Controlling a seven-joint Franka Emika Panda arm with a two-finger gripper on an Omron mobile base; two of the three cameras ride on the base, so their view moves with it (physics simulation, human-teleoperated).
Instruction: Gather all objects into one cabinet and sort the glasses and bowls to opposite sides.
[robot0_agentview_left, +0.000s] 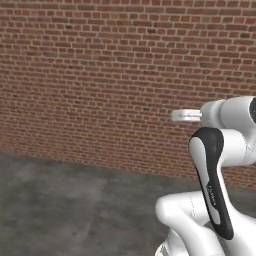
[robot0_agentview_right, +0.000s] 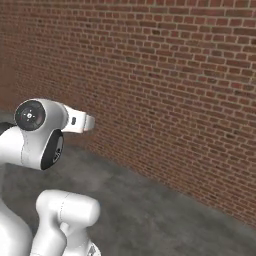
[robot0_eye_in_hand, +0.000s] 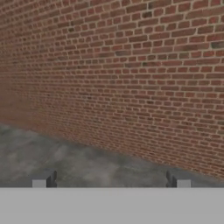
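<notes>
While the robot faces a red brick wall (robot0_agentview_left: 100, 75), the grey concrete floor (robot0_agentview_left: 65, 210) spreads out bare at its foot. From the left base camera the wall runs nearly straight across the far side, and the white arm (robot0_agentview_left: 215, 185) rises at the near right, a dark-striped link standing upright below a pale wrist section that points left. From the right base camera the same wall (robot0_agentview_right: 175, 90) slants away from near right to far left, the floor (robot0_agentview_right: 160, 215) narrows toward the right, and the arm (robot0_agentview_right: 40, 140) stands at the near left with a round dark joint cap turned toward the camera, a detail the left base camera does not give. Neither base camera lets the fingertips be made out; only a short pale end of the wrist reaches toward the wall. The hand camera gives what they lack: the claw (robot0_eye_in_hand: 110, 181) stands wide open with nothing between its tips, one dark fingertip (robot0_eye_in_hand: 43, 180) at the left and the other at the right, well apart, aimed at the line where wall (robot0_eye_in_hand: 122, 74) meets floor (robot0_eye_in_hand: 65, 162). Where the mugs, black bowl and cabinet are cannot be told from these pictures.
</notes>
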